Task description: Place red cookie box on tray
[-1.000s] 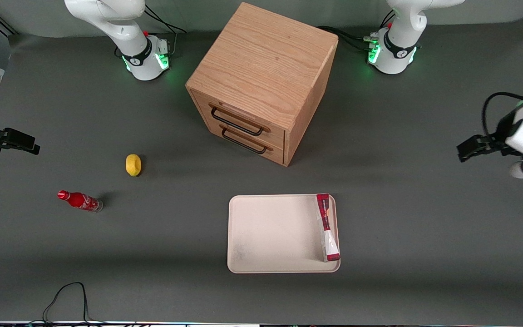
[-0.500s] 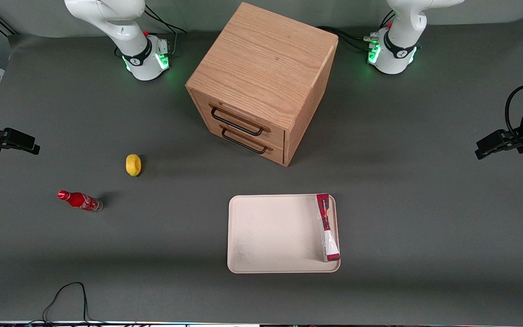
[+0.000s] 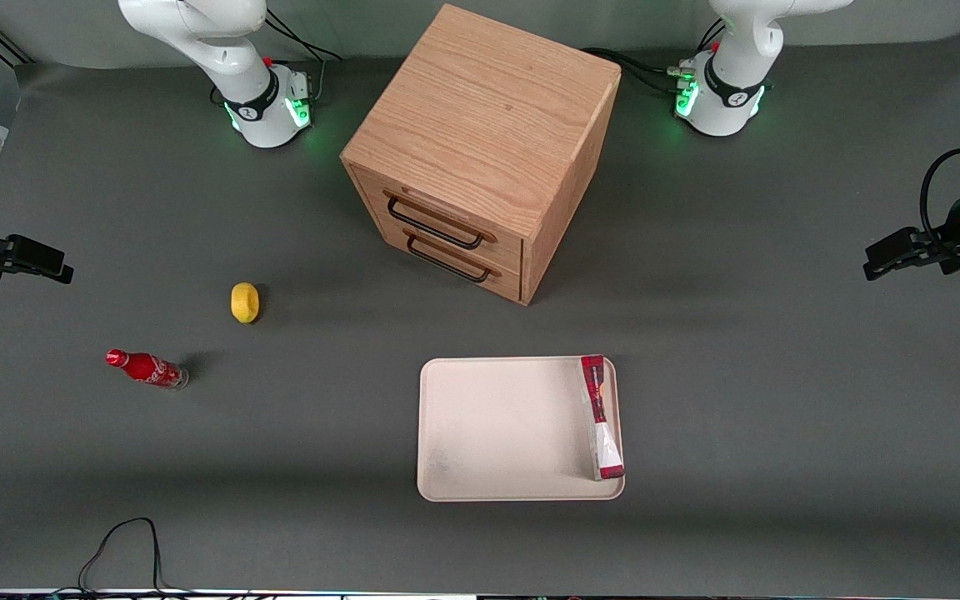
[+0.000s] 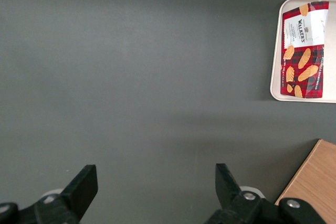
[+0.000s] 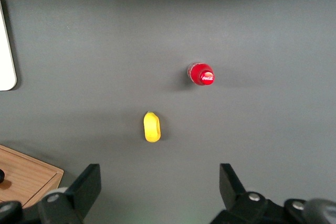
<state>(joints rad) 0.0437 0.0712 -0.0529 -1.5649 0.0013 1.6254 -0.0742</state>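
The red cookie box [image 3: 601, 417] lies on the cream tray [image 3: 497, 429], propped along the rim at the working arm's end. The left wrist view shows its red tartan face [image 4: 302, 51] inside the tray's rim [image 4: 275, 77]. My left gripper [image 3: 880, 257] hovers over bare table, well away from the tray toward the working arm's end. It is open, and nothing sits between its fingers [image 4: 155, 174].
A wooden drawer cabinet [image 3: 480, 150] stands farther from the front camera than the tray; its corner [image 4: 312, 182] shows in the left wrist view. A lemon [image 3: 244, 302] and a small red soda bottle [image 3: 147, 369] lie toward the parked arm's end. A black cable [image 3: 122, 542] loops at the near edge.
My left gripper drew away from the tray toward the working arm's end, then shifted slightly back and farther from the camera. The cookie box and tray have not moved.
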